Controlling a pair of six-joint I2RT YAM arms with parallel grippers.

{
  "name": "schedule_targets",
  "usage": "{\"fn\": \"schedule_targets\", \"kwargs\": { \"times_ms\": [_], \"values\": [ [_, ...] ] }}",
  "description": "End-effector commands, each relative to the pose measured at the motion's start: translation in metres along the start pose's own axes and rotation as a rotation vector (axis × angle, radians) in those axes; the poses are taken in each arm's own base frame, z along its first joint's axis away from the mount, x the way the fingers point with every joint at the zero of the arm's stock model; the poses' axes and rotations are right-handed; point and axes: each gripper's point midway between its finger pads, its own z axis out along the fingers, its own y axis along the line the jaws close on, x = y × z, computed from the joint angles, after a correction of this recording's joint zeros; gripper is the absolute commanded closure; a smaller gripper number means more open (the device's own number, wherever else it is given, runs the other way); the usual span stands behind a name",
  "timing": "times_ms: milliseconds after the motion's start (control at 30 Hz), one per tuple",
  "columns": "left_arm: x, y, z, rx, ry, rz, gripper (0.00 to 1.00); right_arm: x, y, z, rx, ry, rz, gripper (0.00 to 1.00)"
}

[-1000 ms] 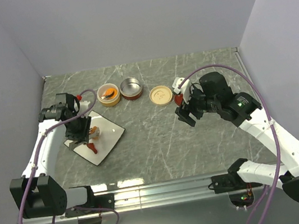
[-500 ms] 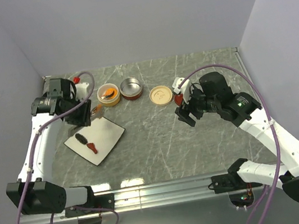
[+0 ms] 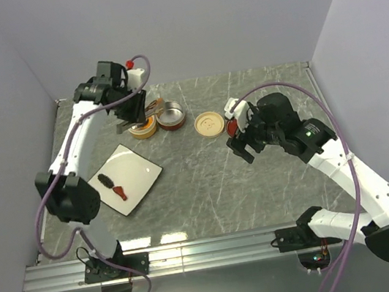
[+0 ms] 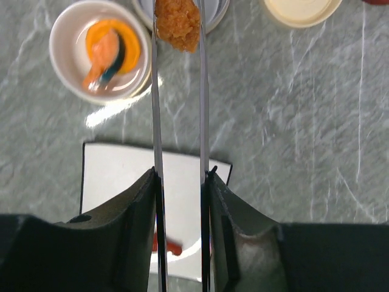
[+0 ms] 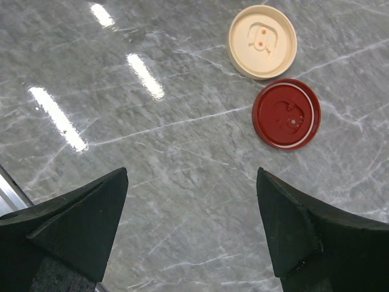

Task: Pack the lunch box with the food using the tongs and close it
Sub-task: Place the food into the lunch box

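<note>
Polished steel tongs (image 4: 156, 109), two thin blades, clamped in left gripper (image 4: 180, 176); tips pinching crumbly orange-brown lump (image 4: 177, 24) at 12 o'clock, over steel-lined tub (image 4: 216, 8). Glossy cream tub (image 4: 58, 53) at 11, orange pieces (image 4: 109, 48) inside. Square white plate (image 4: 121, 176) at 6. Empty right gripper (image 5: 191, 176) spread wide above veined grey marble (image 5: 152, 140); round cream lid (image 5: 262, 41) and red lid (image 5: 286, 114) side by side at 1 o'clock.

grey marble table (image 3: 207, 181) carries white plate (image 3: 138, 171), cream tub (image 4: 59, 61), red tub (image 3: 173, 125), cream lid (image 5: 262, 41), red lid (image 5: 286, 114).

Cream lid (image 5: 262, 41), dark-red lid (image 5: 286, 114)
</note>
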Motion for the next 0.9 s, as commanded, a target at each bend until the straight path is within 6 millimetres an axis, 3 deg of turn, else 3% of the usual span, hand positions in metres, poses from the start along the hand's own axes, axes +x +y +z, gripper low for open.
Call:
{"fn": "schedule_targets", "kwargs": {
  "times_ms": [0, 267, 400, 867],
  "values": [
    [-0.040, -0.011, 0.012, 0.033, -0.092, 0.015, 0.79, -0.013, -0.016, -0.009, 0.063, -0.043, 0.024, 0.07],
    [-0.049, -0.012, 0.054, 0.038, -0.065, 0.037, 0.79, -0.017, -0.022, -0.009, 0.059, -0.046, 0.045, 0.07],
    [-0.045, -0.013, 0.073, 0.043, -0.039, 0.041, 0.79, -0.015, -0.021, -0.006, 0.054, -0.039, 0.050, 0.07],
    [-0.033, -0.009, 0.110, 0.045, 0.015, 0.020, 0.78, -0.010, -0.023, -0.001, 0.062, -0.031, 0.047, 0.06]
  ]
}}
